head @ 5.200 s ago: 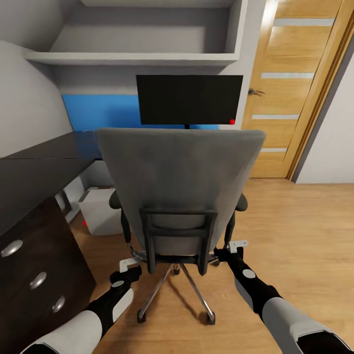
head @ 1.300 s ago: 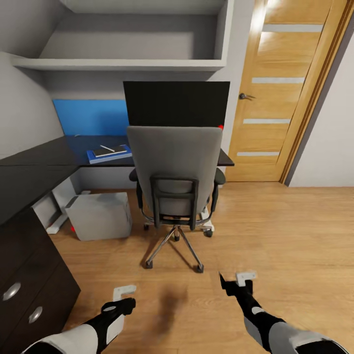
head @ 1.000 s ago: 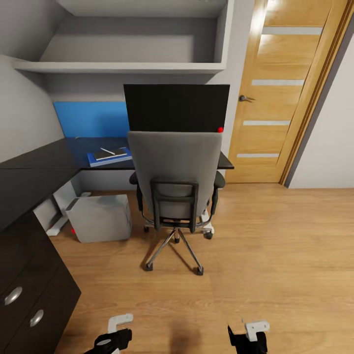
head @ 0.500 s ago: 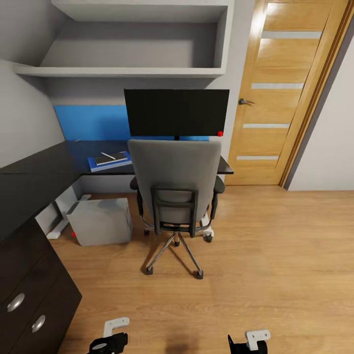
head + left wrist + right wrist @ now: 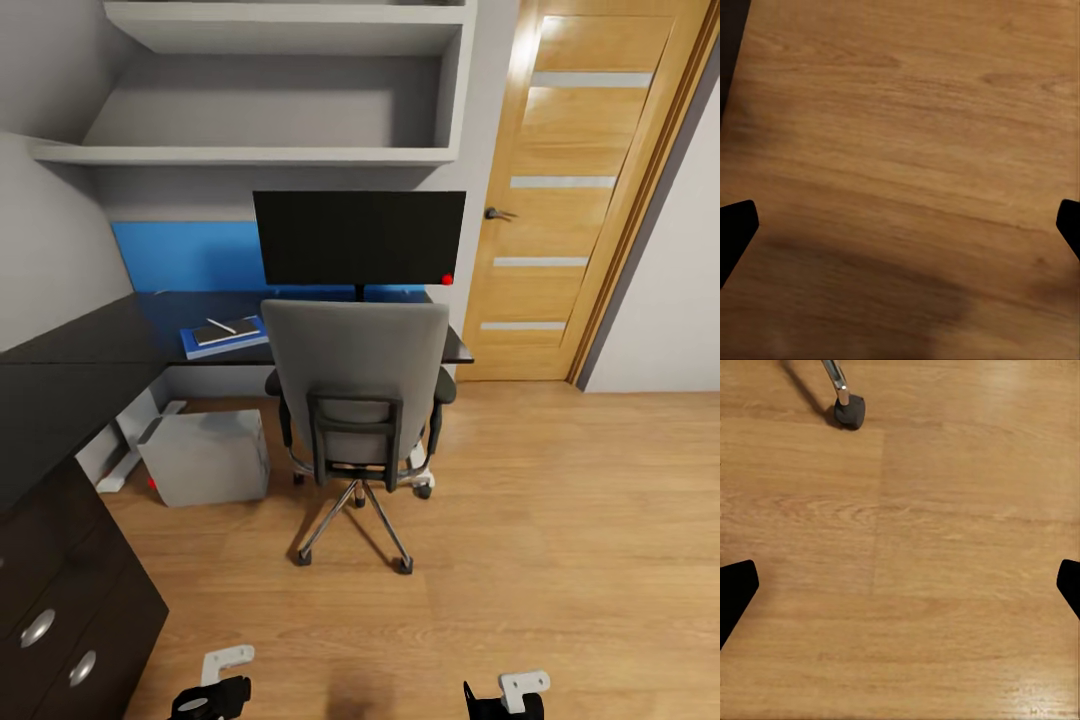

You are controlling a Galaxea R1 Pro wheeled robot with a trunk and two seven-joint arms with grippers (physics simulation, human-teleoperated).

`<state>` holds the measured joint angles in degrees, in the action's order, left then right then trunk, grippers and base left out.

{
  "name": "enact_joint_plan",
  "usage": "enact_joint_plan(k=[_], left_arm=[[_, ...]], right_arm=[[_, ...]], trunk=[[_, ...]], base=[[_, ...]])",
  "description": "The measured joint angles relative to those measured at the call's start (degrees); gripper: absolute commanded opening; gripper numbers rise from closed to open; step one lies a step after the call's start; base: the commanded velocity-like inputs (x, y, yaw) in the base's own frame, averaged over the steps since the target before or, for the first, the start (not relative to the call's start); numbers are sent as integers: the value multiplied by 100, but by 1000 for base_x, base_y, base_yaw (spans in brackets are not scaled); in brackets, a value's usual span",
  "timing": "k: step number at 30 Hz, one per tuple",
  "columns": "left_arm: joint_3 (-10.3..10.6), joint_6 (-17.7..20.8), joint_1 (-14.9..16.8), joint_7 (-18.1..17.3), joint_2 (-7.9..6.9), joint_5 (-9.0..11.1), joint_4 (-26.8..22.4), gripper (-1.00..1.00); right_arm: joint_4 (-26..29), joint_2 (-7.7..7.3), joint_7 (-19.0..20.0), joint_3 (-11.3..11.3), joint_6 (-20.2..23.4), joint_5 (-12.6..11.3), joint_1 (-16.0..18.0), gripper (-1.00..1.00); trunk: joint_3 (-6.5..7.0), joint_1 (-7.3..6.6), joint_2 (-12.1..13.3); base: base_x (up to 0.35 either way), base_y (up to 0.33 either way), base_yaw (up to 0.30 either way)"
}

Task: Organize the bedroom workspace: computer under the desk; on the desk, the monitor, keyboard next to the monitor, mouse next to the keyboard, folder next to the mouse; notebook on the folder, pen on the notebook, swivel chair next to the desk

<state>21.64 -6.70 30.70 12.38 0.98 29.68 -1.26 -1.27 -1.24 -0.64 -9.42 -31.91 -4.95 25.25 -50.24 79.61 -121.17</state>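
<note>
- Head view: the swivel chair (image 5: 355, 385) is standing at centre frame, its tall grey fabric back facing the camera, with black armrests and a chrome star base on casters, pushed in at the glossy black desk (image 5: 80, 370).
- The flat black monitor (image 5: 358, 238) is sitting on the desk behind the chair, a red light at its lower right corner.
- Left of centre, the bright-blue folder (image 5: 225, 338) is lying flat on the desk, carrying the thin grey notebook (image 5: 228, 330) with the slim pen (image 5: 221, 326) on top.
- The boxy light-grey computer (image 5: 206, 457) is resting on the wood floor (image 5: 560, 520) under the desk.
- At the bottom edge, the left gripper (image 5: 215, 680) and right gripper (image 5: 505, 695) are peeking in.
- Left wrist view: the black fingertips (image 5: 735, 229) are sitting wide apart over grained wood planks, holding nothing.
- Right wrist view: the fingertips (image 5: 735, 589) are likewise spread and empty; a black caster (image 5: 849, 412) on a chrome spoke is showing at upper left.
</note>
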Motion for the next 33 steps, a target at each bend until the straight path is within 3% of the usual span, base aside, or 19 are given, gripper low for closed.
enact_joint_plan(k=[10,33], left_arm=[[-4,-7,3,0,-82,-1,0,100],[7,-5,0,-18,-80,-5,0,100]], right_arm=[[0,0,0,0,0,0,0,100],[0,0,0,0,0,0,0,100]], trunk=[[180,-220,401],[592,-725,1324]], base=[[0,0,0],[0,0,0]])
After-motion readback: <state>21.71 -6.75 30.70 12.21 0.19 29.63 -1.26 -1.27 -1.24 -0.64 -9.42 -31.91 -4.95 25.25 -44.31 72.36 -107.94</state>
